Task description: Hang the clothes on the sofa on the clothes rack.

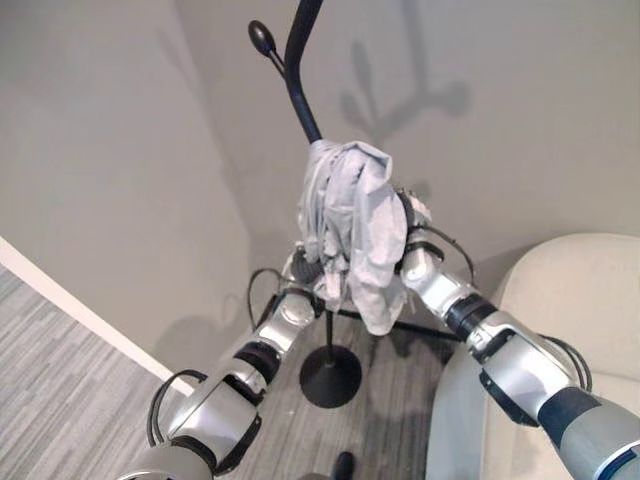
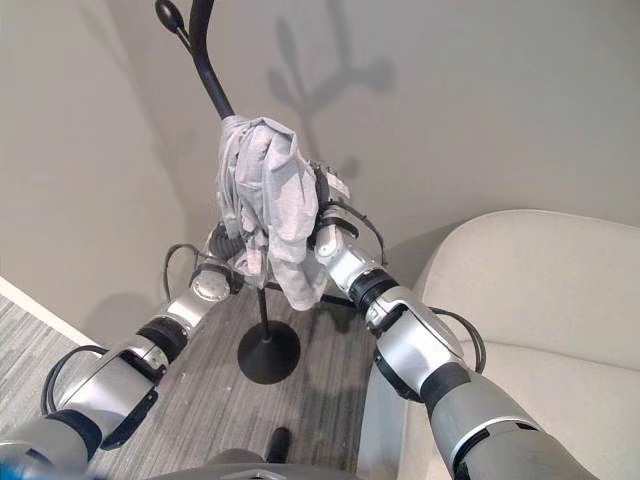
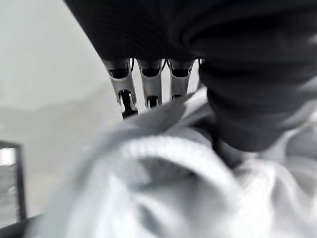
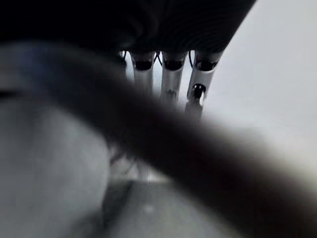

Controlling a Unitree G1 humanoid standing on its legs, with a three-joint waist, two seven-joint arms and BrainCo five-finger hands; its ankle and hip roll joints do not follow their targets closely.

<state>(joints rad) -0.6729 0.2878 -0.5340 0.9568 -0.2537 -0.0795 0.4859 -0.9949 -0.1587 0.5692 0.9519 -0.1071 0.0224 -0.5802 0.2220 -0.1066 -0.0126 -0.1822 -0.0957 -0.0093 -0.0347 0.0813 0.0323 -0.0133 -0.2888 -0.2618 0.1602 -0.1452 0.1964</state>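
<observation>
Reaching up from the lower left, the robot's left hand (image 1: 303,268) is pressed into the underside of a bunched pale grey garment (image 1: 352,228); its fingers (image 3: 123,91) vanish into the cloth, so their grip cannot be told. At centre the garment sits against the black clothes rack (image 1: 296,70), below its knobbed hook. Behind its right edge is the right hand (image 1: 415,215), fingers likewise hidden. Farthest right sits a cream sofa (image 1: 565,300)
</observation>
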